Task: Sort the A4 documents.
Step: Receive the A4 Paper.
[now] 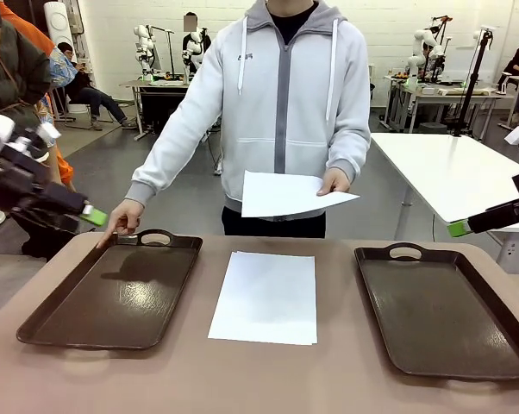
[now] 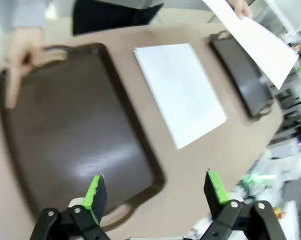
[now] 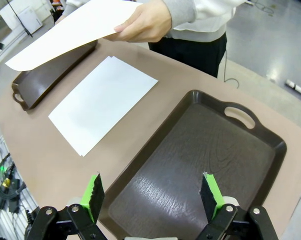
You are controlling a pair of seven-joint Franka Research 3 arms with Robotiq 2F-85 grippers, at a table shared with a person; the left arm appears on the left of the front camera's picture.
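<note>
While blank, white, flat, A4 documents (image 1: 265, 297) between trays (image 1: 113, 297); left gripper (image 2: 154, 184), right gripper (image 3: 151, 185) wide open, empty.

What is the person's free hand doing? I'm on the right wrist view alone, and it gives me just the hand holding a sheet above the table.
Observer: In the front view the free hand rests its fingertips on the far rim of the left tray, beside the handle.
Operator: And the left gripper, is it near that tray?
Observer: The left gripper hangs open over the left tray's edge, holding nothing.
</note>
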